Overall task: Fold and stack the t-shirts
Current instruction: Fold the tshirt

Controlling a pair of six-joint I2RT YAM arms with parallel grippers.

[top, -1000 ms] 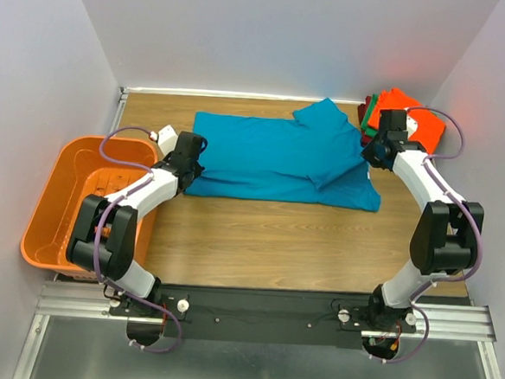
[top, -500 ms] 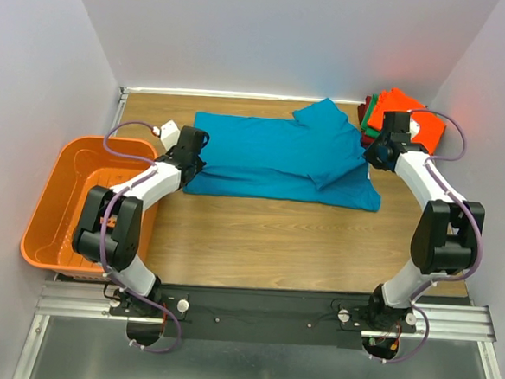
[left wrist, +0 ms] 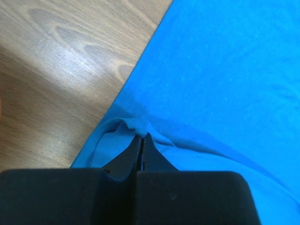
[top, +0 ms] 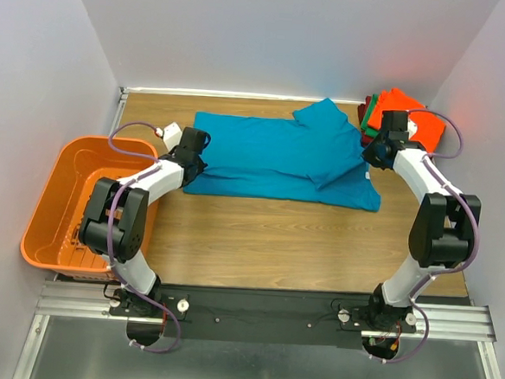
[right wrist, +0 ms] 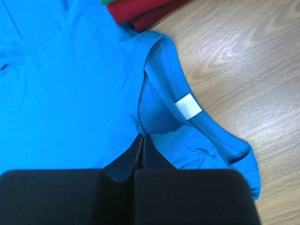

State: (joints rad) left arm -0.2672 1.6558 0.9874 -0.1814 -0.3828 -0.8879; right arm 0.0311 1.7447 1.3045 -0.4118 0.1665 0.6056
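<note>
Top view has the teal t-shirt (top: 280, 161) spread flat across the far half of the table (top: 275, 234), roughly 12 o'clock from the arm bases, with 1 sleeve folded over toward 1 o'clock. The left gripper (top: 195, 154) is on the shirt's 9 o'clock edge and the right gripper (top: 373, 154) is on its 3 o'clock end. From up there you really can't tell what the jaws are doing.

The wrist cams sort that out. On the left wrist cam, the left gripper (left wrist: 142, 136) has its jaws pressed together on a small puckered ridge of teal cloth right by the hem, with bare wood at 10 o'clock. On the right wrist cam, the right gripper (right wrist: 142, 137) is likewise clamped tight on teal fabric just inside the collar. The white neck label (right wrist: 188, 106) sits at 1 o'clock from the tips, and it's just a small white spot from above.

The folded stack (top: 405, 119) is in the 2 o'clock corner, orange shirt (top: 420, 125) on top, with green (top: 371, 106) and dark red (top: 363, 112) edges peeking out. The right wrist cam only catches the dark red one (right wrist: 140, 11) touching the teal shoulder and a sliver of the green one.

The orange basket (top: 48, 193) at 9 o'clock only shows up in the top view.
</note>
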